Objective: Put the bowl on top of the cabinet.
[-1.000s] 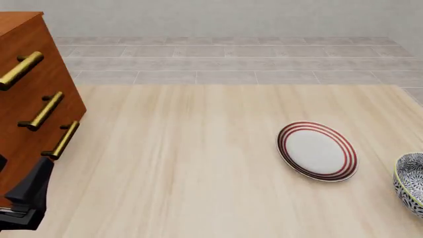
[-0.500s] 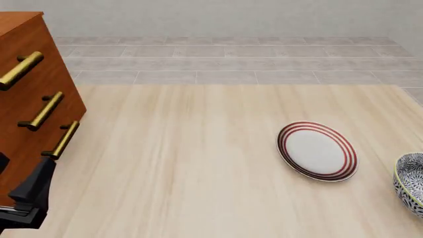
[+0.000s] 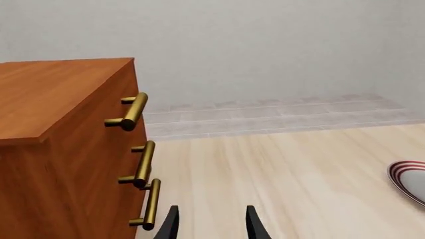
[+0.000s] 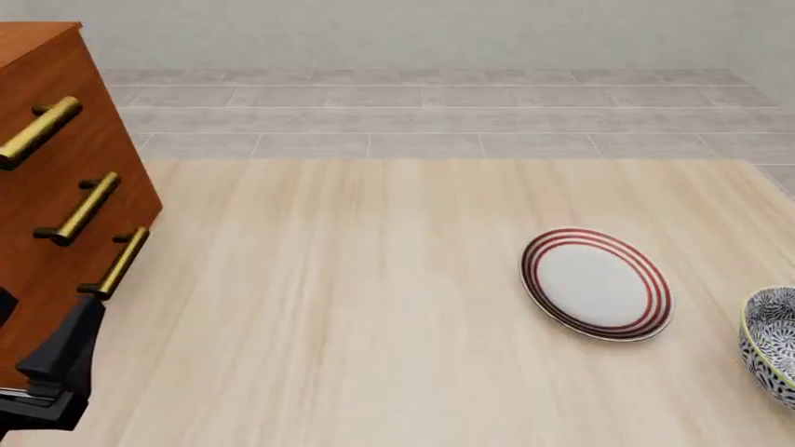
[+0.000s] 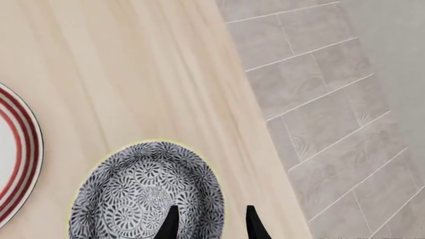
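Note:
The bowl (image 5: 143, 196), black-and-white floral with a pale rim, stands on the table close to its right edge and is cut off at the right border of the front view (image 4: 773, 352). My right gripper (image 5: 211, 225) hangs open over the bowl's rim; one finger is over the inside, the other over the rim's outer side. It holds nothing and is out of the front view. The reddish-brown cabinet (image 4: 56, 177) with brass handles stands at the far left. My left gripper (image 3: 211, 226) is open and empty, beside the cabinet (image 3: 59, 129) near its lowest handle.
A white plate with red rings (image 4: 597, 282) lies flat on the table left of the bowl and also shows in the right wrist view (image 5: 17, 164). The left arm (image 4: 56, 363) sits at the bottom left. Grey tiled floor (image 5: 319, 99) lies beyond the table's right edge.
The left arm has shifted very slightly to the right in the front view. Bowl, plate and cabinet have not moved.

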Controlling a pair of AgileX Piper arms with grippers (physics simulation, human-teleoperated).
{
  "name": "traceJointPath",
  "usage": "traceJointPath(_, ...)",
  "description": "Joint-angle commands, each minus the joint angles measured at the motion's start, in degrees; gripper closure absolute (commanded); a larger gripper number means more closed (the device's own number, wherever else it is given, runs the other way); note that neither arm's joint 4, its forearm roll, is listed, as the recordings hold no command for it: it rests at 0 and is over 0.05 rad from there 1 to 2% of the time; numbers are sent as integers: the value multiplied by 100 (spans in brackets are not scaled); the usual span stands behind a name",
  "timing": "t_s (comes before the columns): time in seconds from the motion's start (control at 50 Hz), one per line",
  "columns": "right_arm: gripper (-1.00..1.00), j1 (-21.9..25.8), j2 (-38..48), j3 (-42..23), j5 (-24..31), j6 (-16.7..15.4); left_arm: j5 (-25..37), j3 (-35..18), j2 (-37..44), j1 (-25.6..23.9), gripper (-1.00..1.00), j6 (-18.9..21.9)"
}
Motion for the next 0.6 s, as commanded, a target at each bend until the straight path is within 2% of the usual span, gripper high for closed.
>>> traceJointPath(0.02, -100, 4, 358, 79, -256, 72, -30, 10, 31, 6, -100, 16)
traceJointPath(0.28, -100, -56, 498, 24, -215, 121, 19, -25, 6, 26, -100, 29)
traceJointPath(0.6, -100, -203, 958, -8, -479, 78, 109, -59, -52, 32, -100, 63)
